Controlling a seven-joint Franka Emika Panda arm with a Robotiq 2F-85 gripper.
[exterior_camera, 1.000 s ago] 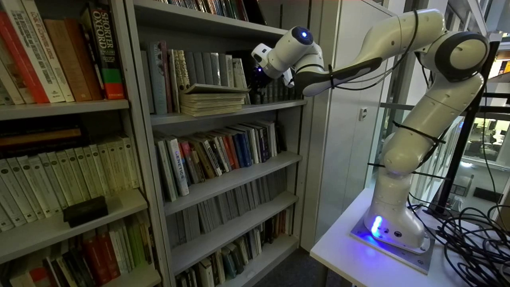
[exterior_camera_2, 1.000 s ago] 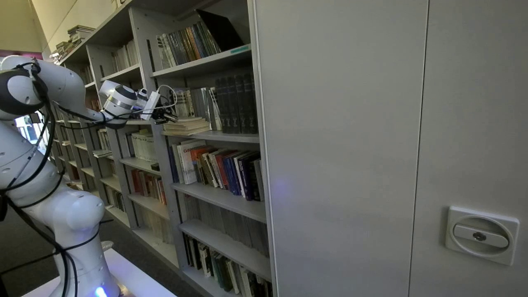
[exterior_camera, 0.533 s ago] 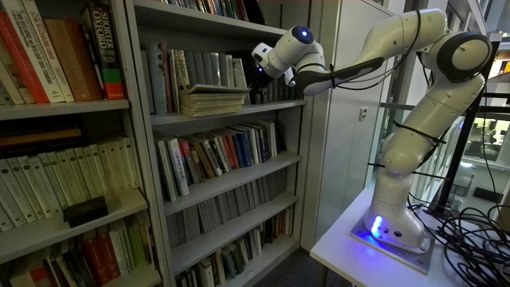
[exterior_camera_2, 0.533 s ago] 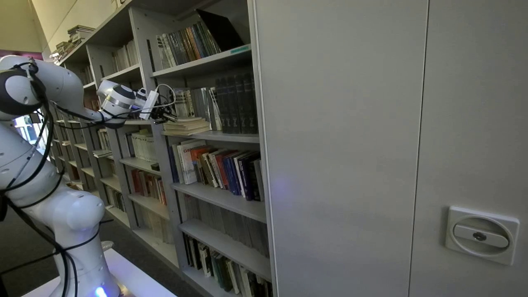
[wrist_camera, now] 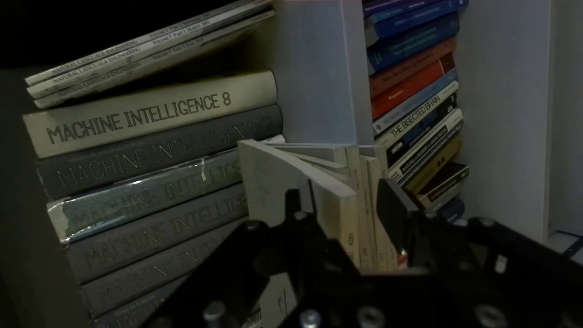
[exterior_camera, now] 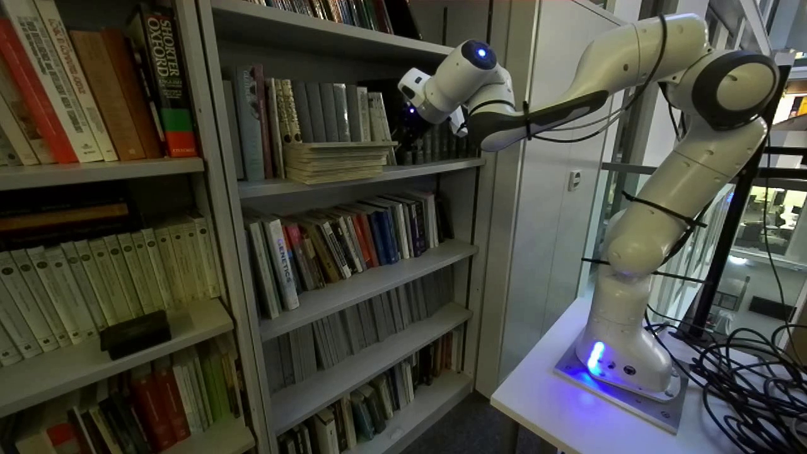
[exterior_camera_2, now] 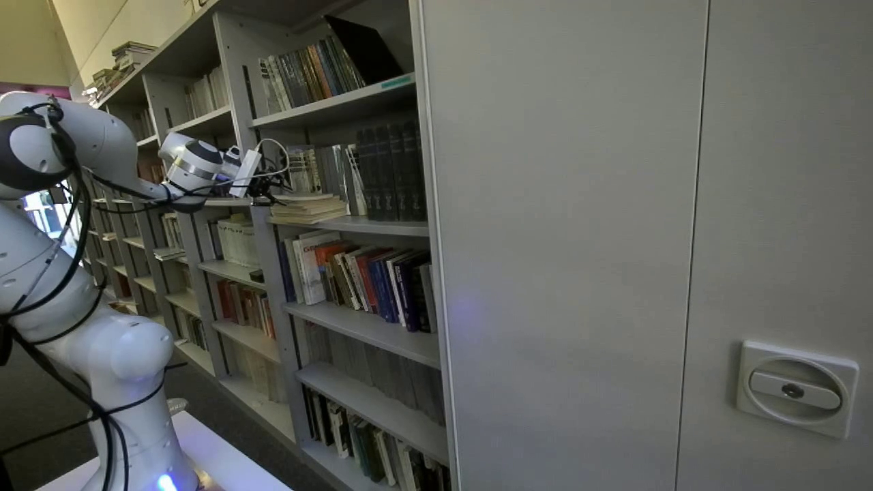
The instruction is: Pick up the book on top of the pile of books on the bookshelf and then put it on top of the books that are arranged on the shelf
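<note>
Hand (wrist_camera: 344,196) stands parted, partly hiding book pile (wrist_camera: 351,214); contact unclear; row of books (wrist_camera: 150,177) runs off wrist view's bottom edge

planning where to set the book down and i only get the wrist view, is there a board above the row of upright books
Observer: Yes, in both exterior views a board runs above the upright books, with a gap between.
Operator: ok and what's past the thin pale books that lean at the top of my picture
Observer: In an exterior view, thick dark books stand upright next to them.
</note>
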